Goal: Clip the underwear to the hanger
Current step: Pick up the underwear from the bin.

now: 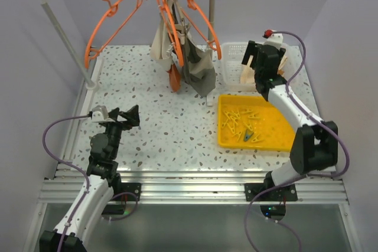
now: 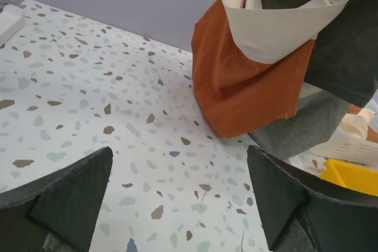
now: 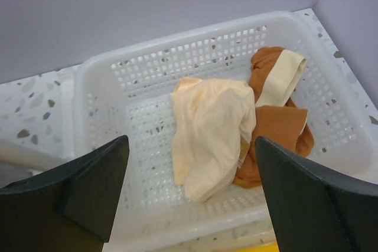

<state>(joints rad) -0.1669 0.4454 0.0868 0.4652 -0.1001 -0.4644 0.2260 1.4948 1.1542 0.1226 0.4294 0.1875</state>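
With right gripper (image 3: pixel 190 146) spread wide and empty, lower straight onto the underwear (image 3: pixel 209 128), heaped at frame centre inside the white basket (image 3: pixel 147 66). Pinch a single raised fold near its upper edge; avoid the rust-orange cloth (image 3: pixel 277 125) touching at right. Then carry toward the hanger (image 1: pixel 125 0), upper left in the top view.

A white table (image 1: pixel 159 122) speckled with grey and brown chips filled the middle of the top view. A white perforated basket (image 1: pixel 233 48) sat at upper right, a yellow tray (image 1: pixel 222 128) just below it, and a white rack's post (image 1: pixel 65 36) stood at upper left.
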